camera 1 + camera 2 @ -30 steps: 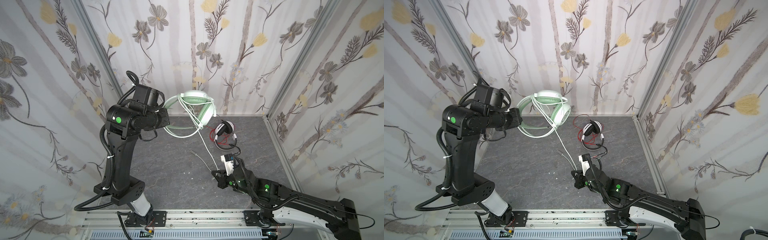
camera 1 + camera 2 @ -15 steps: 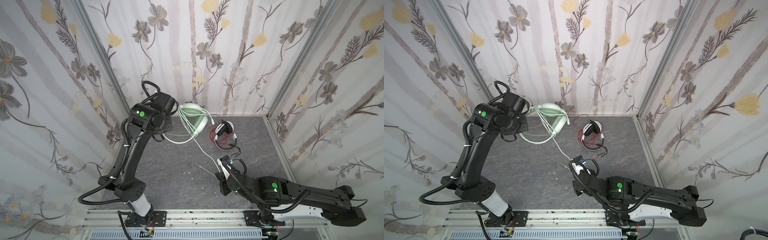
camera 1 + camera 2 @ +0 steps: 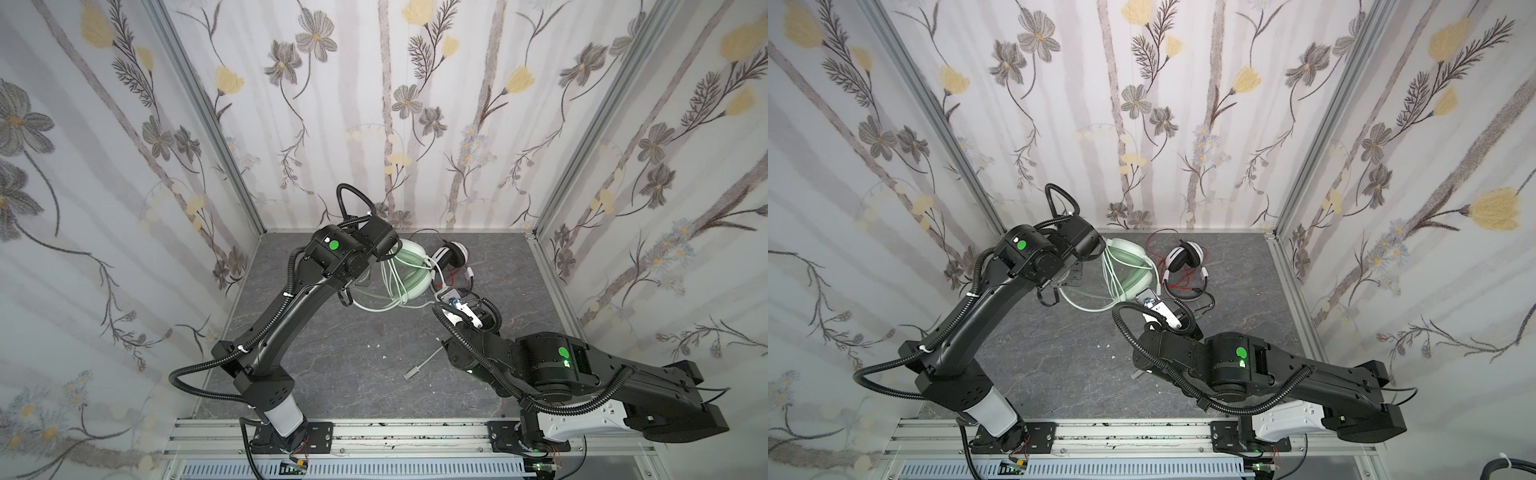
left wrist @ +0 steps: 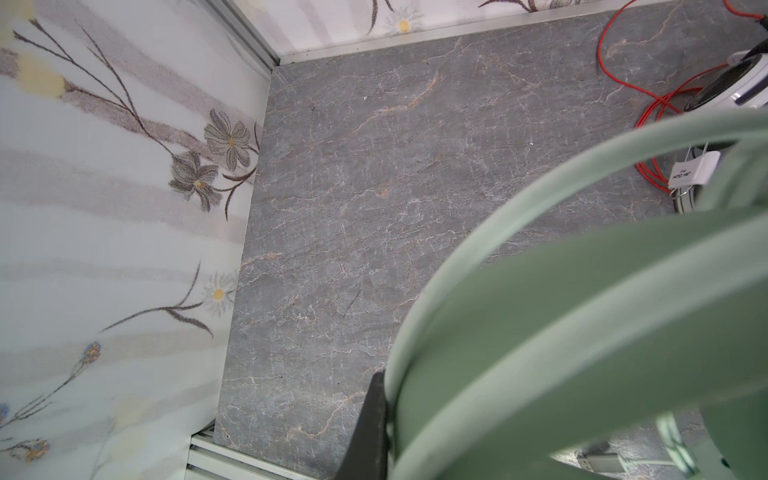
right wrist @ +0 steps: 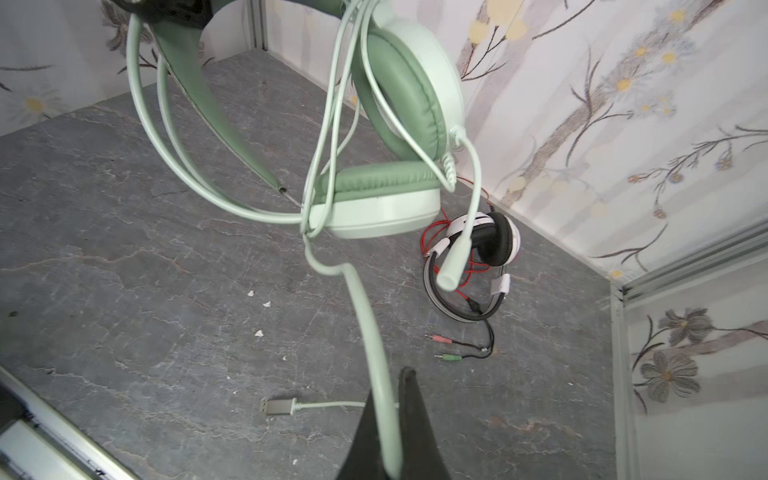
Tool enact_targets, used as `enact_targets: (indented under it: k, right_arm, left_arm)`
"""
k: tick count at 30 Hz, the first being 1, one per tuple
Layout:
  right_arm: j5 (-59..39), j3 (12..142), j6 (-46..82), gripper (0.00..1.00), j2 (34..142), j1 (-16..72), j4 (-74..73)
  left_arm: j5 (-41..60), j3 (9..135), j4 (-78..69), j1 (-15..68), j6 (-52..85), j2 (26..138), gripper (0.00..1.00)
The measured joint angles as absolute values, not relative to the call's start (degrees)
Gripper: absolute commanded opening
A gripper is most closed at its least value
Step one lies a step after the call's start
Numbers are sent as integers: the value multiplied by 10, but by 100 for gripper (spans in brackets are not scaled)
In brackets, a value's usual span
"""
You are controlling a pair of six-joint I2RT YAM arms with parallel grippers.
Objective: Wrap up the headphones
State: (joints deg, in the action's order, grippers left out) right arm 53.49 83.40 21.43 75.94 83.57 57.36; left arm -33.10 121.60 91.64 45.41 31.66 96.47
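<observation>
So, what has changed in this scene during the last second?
The left arm carried the mint-green headset rightward and lower, towards the white-and-black headset. The right arm bent up, its fingers keeping hold of the pale green cord; the USB plug slid forward. The white-and-black headset stayed put.

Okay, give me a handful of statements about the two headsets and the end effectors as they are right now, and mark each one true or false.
1. The left end effector grips the mint-green headset by its headband, clear of the table. True.
2. The right end effector is open and empty. False: it is shut on the pale green cord.
3. The white-and-black headset lies on the table near the back wall. True.
4. The green cord's USB plug dangles in the air. False: it lies on the table.
5. The white-and-black headset has a blue cord. False: it has a red cord.
</observation>
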Motion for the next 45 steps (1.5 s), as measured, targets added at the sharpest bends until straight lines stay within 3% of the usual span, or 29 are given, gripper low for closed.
enact_targets:
  k: [8,15,21,27,38,42,45]
  right_arm:
    - [599,851,148,8,763,824,585]
    - [585,822,112,13,720,762,561]
    - [526,782,84,12,663,707,525]
    - [462,760,53,20,629,670,471]
    - [310,747,11,25,624,615,391]
    - [253,754,8,24,650,596,380]
    - [218,759,7,17,665,591,380]
  left_arm:
    - [-296,1211,916,526,252,969,0]
    - [-259,1195,915,571,212,964,0]
    - [-214,1150,886,603,195,939,0]
    - [-137,1110,833,627,179,905,0]
    - [-65,1106,821,657,169,913,0]
    - [-58,1108,821,662,167,922,0]
    - [-58,1113,822,663,168,930,0]
